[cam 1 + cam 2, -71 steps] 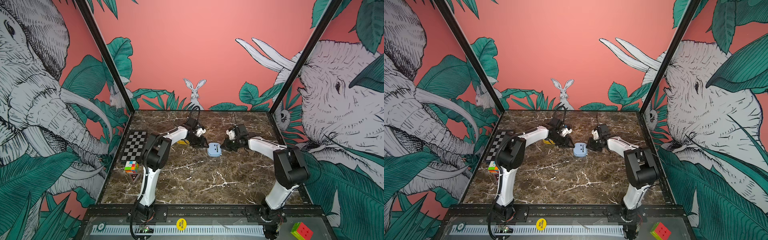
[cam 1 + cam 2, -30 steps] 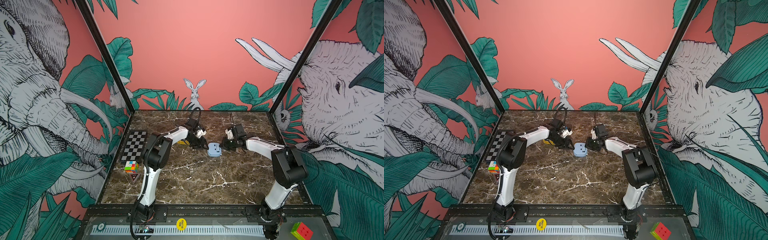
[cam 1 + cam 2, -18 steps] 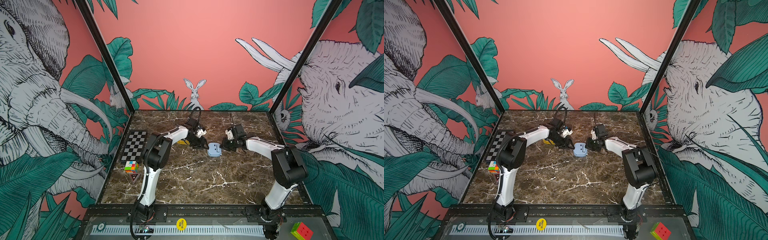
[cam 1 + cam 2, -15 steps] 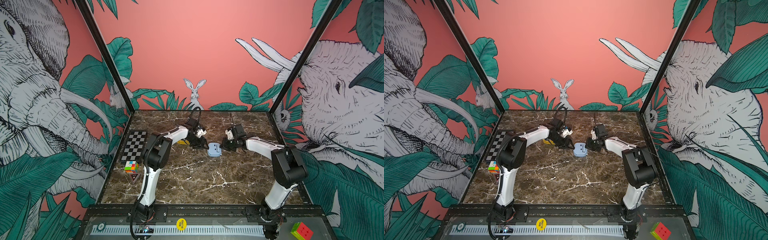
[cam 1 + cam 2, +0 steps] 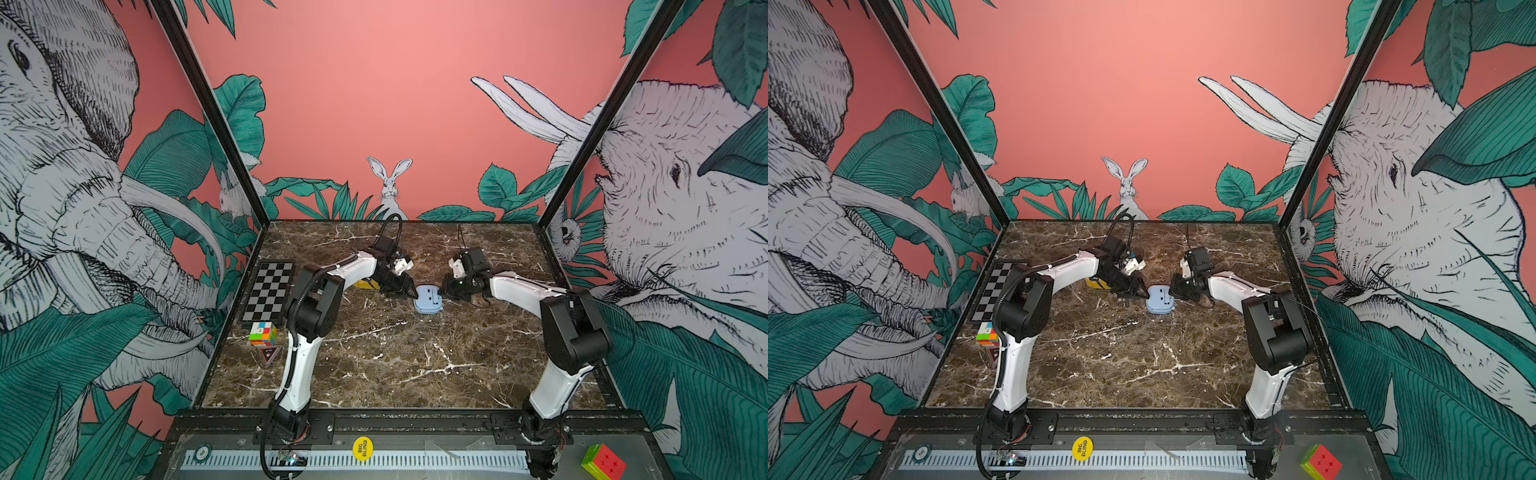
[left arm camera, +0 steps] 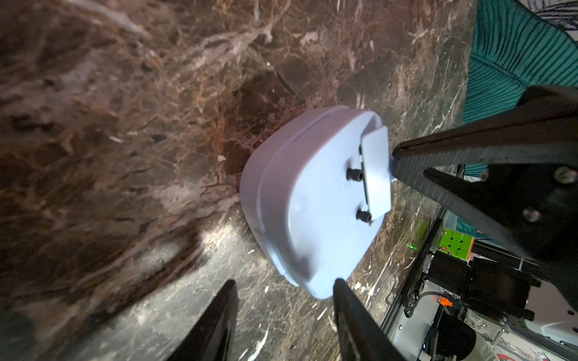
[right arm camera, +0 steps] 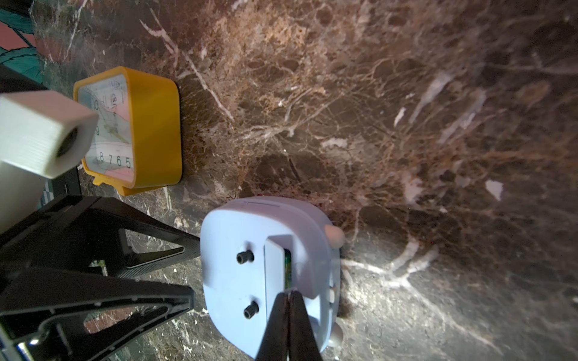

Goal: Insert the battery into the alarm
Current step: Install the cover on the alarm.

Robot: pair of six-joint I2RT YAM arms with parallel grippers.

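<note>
A brown marble table (image 5: pixel 395 365) is seen inside a booth whose walls carry a salmon-pink mural (image 5: pixel 374 83) of elephants, leaves and a rabbit (image 5: pixel 390 183). A checkerboard (image 5: pixel 268 291) and a cube (image 5: pixel 262 333) are laid at the table's left edge. A second cube (image 5: pixel 602 461) is set on the front ledge, at the right.

In both top views the alarm (image 5: pixel 428 299) (image 5: pixel 1160 299) is shown only as a small pale-blue shape toward the back of the table, between the left gripper (image 5: pixel 409 291) and the right gripper (image 5: pixel 444 291). A yellow clock (image 5: pixel 1096 283) is mostly hidden there behind the left arm. Its dial is revealed by the right wrist view alone (image 7: pixel 131 131).

Detail is given by the wrist views. The alarm (image 7: pixel 237 281) is laid face down, with two black knobs (image 7: pixel 245 257) and a cover (image 7: pixel 275 268) on its upturned back. The cover is seen raised along one edge, and a green sliver (image 7: pixel 287 268) is exposed beneath it. Whether that is the battery cannot be told.

The right gripper's (image 7: pixel 289 292) jaws are pressed together with nothing between them, and the tip is set at the cover's edge. The left gripper's (image 6: pixel 284 281) jaws are held apart around nothing, and its fingers (image 6: pixel 219 318) are pointed at the alarm's side.
</note>
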